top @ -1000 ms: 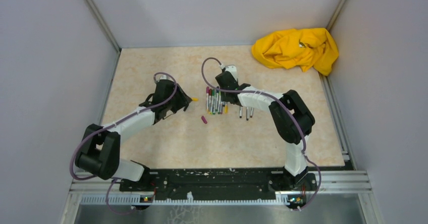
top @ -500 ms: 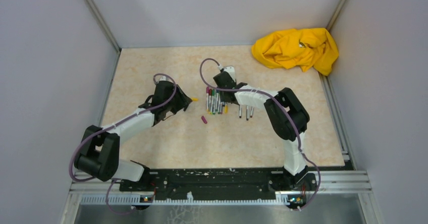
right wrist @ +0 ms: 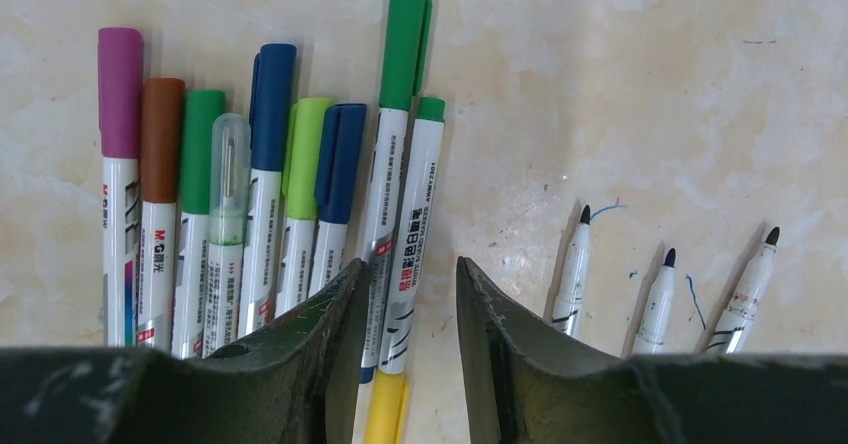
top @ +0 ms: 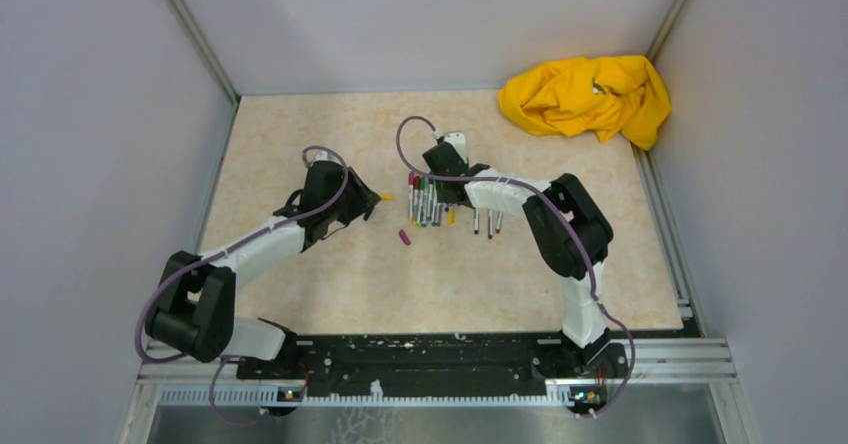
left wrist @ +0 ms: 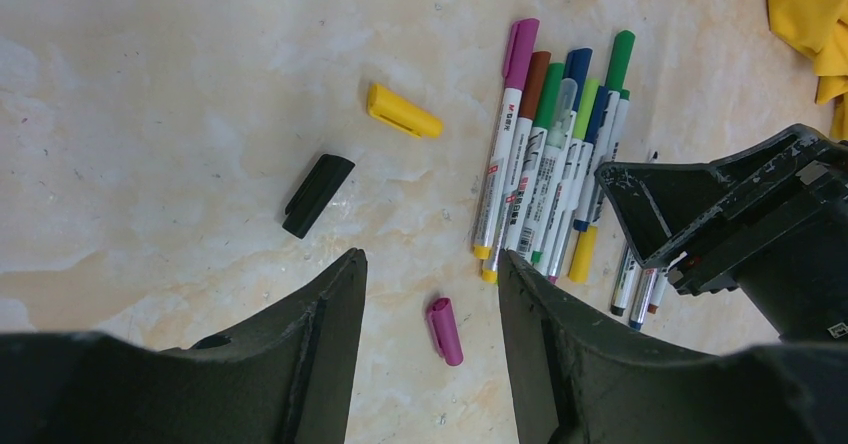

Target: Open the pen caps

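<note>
**Top view.** The capped pens (top: pixel 424 204) lie bunched at the middle of the desk (top: pixel 320 129). Their long axes run near-to-far, with most caps at the far ends. The right gripper (top: pixel 441 186) hangs over the bunch. The left gripper (top: pixel 370 204) stands to the left, apart from the bunch. The right arm is the nearer one, so assign the pick to it.

**Left wrist view.** The jaws stand part open and hold nothing. A loose magenta cap (left wrist: pixel 444 331) lies on the desk between the fingers. A yellow cap (left wrist: pixel 403 111) and a black cap (left wrist: pixel 318 195) lie further out. The bunch is ahead and to the right.

**Right wrist view.** The jaws stand moderately apart and are empty. The rightmost pen of the bunch (right wrist: pixel 420 194), yellow-capped, runs straight into the gap — its barrel square to the closing direction, its cap pointing toward the gripper. Three uncapped pens (right wrist: pixel 660 284) lie apart to the right. You will probably need to descend and close on that barrel next. Its neighbour lies against it, so you risk catching a second pen.
</note>
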Controlling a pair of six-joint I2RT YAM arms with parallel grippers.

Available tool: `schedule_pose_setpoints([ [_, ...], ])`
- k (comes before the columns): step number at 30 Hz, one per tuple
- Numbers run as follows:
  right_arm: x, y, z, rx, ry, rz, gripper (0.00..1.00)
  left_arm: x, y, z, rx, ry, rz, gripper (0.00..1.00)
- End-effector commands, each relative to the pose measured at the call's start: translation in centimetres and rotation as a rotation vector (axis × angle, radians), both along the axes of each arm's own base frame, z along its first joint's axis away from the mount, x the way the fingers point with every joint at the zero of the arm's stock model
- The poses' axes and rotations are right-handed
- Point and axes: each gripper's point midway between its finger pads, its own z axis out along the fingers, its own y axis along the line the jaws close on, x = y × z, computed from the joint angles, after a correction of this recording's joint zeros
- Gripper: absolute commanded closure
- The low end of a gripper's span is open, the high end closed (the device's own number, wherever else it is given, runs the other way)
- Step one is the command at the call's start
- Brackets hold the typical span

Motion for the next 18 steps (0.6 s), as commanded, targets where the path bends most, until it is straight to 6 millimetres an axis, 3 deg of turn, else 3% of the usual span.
schedule_pose_setpoints([
  [1,1.3,0.8,2.7,0.06,-0.086,-0.011,0.63,0.1,-0.3,0.9,-0.02,-0.031,-0.004,0.43],
  [8,1.4,0.6,4.0,0.067,-0.113,-0.012,0.63,0.0,-0.3,0.4,-0.017,-0.021,-0.007,0.43],
  [18,1.4,-0.2,3.4,0.034,-0.109,-0.04,0.64,0.1,-0.2,0.8,-0.014,-0.03,-0.003,0.43],
])
